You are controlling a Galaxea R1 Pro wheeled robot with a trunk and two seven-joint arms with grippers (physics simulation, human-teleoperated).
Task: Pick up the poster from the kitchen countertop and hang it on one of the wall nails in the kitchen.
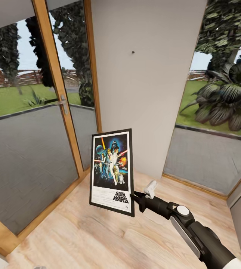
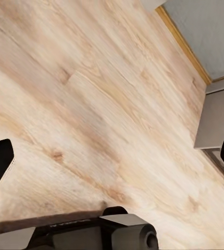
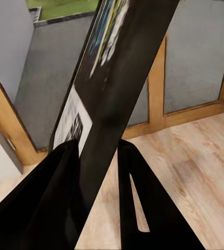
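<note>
**A:** Status at that frame? Biggest things first.

**B:** I was facing a light grey wall panel (image 1: 142, 86) set between tall wood-framed windows (image 1: 42, 112), garden beyond the glass, pale plank floor (image 1: 98, 231) below. My right arm (image 1: 195, 231) reached forward. The Star Wars poster (image 1: 112, 172) was upright in front of the panel, low, artwork toward my head camera, well below the wall nail (image 1: 133, 52).

**A:** Pincer state?

**B:** My right gripper (image 1: 136, 197) was clamped on the poster's lower right edge. Right wrist view confirmed it: the black frame ran edge-on between the two dark fingers (image 3: 54, 198), both pressed against it. My left gripper (image 2: 112, 156) was spread wide, nothing between its tips, pointed down at the floor.

**A:** Risks from there?

**B:** My read only. The grip sat at one bottom corner, so the poster's weight hung off to the side; it could pivot or slip during the lift. The nail was a dot, high up. Once raised, the poster would likely cover it from my head camera, so alignment might go blind. Push too far forward and the frame could hit the panel and twist in the fingers. I couldn't see any hanger on the back.

**A:** Counts?

**B:** One poster. One nail visible. One wall panel. Two grippers, one loaded.
</note>
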